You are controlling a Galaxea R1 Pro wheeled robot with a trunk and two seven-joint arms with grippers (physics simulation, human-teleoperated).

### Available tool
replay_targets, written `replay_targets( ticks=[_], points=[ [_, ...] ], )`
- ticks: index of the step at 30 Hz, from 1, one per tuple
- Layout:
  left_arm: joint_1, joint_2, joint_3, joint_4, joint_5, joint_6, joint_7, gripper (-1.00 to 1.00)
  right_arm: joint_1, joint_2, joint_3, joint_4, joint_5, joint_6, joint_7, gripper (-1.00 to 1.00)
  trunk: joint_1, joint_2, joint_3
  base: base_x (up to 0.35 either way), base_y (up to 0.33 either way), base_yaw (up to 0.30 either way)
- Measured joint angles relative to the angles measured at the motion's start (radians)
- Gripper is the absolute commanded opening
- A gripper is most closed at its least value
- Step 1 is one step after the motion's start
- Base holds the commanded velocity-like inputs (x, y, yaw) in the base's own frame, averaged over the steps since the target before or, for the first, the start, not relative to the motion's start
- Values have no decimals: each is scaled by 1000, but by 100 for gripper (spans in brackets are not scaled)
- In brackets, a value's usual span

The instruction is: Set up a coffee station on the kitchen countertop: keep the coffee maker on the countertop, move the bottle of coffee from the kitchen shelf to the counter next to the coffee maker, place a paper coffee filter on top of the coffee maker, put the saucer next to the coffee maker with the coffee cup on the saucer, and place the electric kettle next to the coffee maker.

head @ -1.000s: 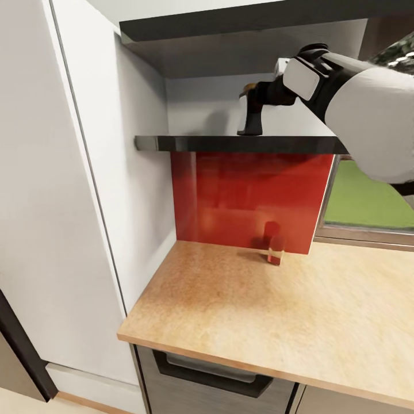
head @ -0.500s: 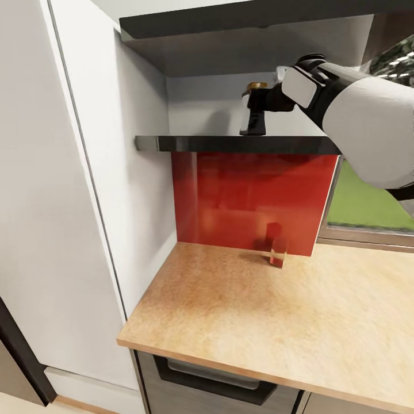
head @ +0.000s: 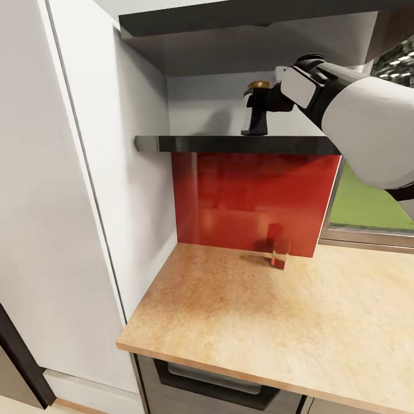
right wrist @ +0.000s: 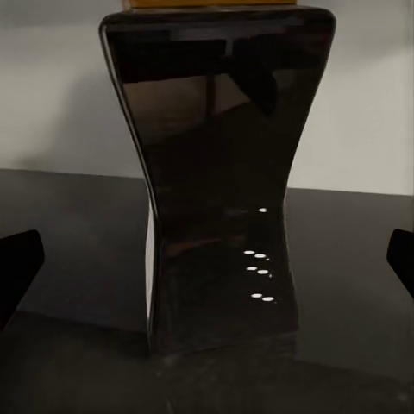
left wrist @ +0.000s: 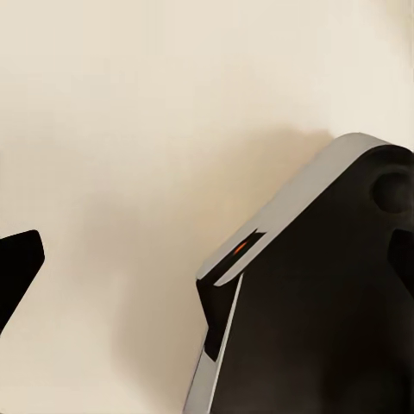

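kitchen corner with a dark shelf (head: 190, 143) above a bare wooden table (head: 276, 310): the right hand (head: 257, 109), fingers spread open, brackets the bottle of coffee (right wrist: 220, 172) standing upright on the shelf, apparently poised to grasp it.

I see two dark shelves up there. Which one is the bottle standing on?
The lower shelf, just above the red wall panel. The dark bottle with a gold cap stands on it; the upper shelf is above the bottle.

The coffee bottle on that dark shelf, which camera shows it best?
The right wrist view: the bottle of coffee stands upright on the shelf, large and centred, between open fingers. In the head view its gold lid peeks past the right gripper.
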Motion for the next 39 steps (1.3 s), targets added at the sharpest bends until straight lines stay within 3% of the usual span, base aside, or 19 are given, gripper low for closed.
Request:
replay_targets(
  ticks=[11,39],
  points=[
    [0,0,0,0,-1,3,0,100,0,-2,0,0,0,0,0,100,0,0,0,156,56,0],
    [0,0,0,0,0,3,0,100,3,-9,2,0,21,-2,-1,100,0,0,0,48,22,0]
  ],
)
